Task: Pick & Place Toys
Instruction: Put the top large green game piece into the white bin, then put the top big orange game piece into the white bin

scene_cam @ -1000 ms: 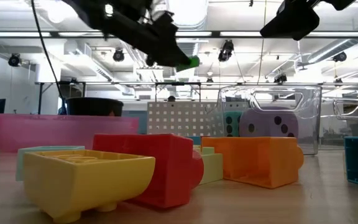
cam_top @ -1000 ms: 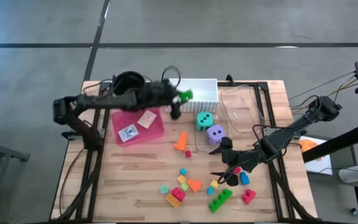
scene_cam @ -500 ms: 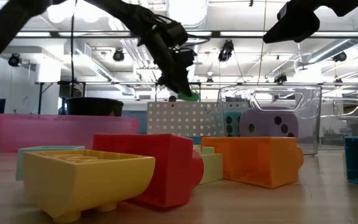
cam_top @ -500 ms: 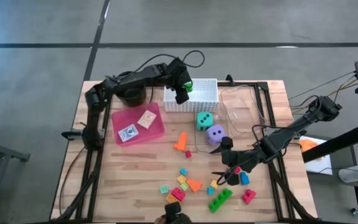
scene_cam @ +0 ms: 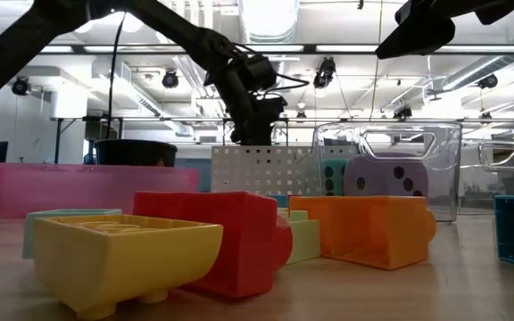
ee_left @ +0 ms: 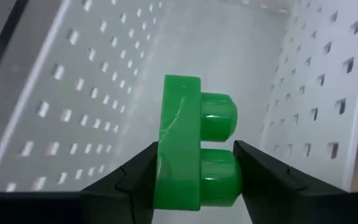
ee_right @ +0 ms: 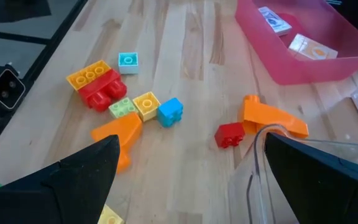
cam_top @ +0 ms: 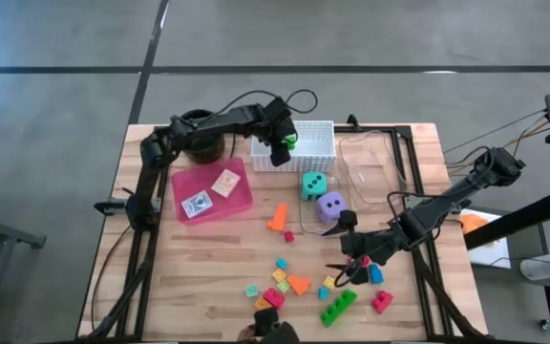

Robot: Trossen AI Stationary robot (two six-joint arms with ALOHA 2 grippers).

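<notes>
Green block is held pinched between the left gripper fingers inside the white perforated basket, and a tumble onto the rim is risked if it is released off-centre, while the right gripper is kept wide open above the scattered blocks.

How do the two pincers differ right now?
The left pincer is over the white basket with a green block between its fingers; the right pincer is wide open and empty. The left is at the table's far side, the right well above the loose blocks near the front. The left points mostly downward, the right more sideways.
</notes>
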